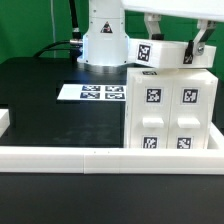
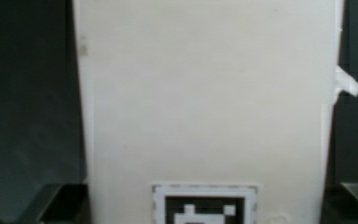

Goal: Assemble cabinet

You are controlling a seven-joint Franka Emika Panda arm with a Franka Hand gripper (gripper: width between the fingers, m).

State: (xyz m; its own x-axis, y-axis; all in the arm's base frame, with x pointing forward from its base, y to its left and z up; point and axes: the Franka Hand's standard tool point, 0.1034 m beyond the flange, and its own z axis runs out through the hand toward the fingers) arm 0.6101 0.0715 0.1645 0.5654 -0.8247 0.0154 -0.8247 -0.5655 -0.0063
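so the gripper (image 2: 208,208) jaws are pinching the box on top of the cabinet (image 2: 202,100) by its two sides; white box fills the whole gap between them

Gripper pointed downward, jaws spread wide.
The gripper (image 2: 202,205) hangs straight down from the wrist; its dark fingers (image 2: 64,203) stand far apart, gripping a white box.

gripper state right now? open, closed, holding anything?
Gripper: jaws stand wide, one on each side of the box on top of the cabinet; they clamp it.
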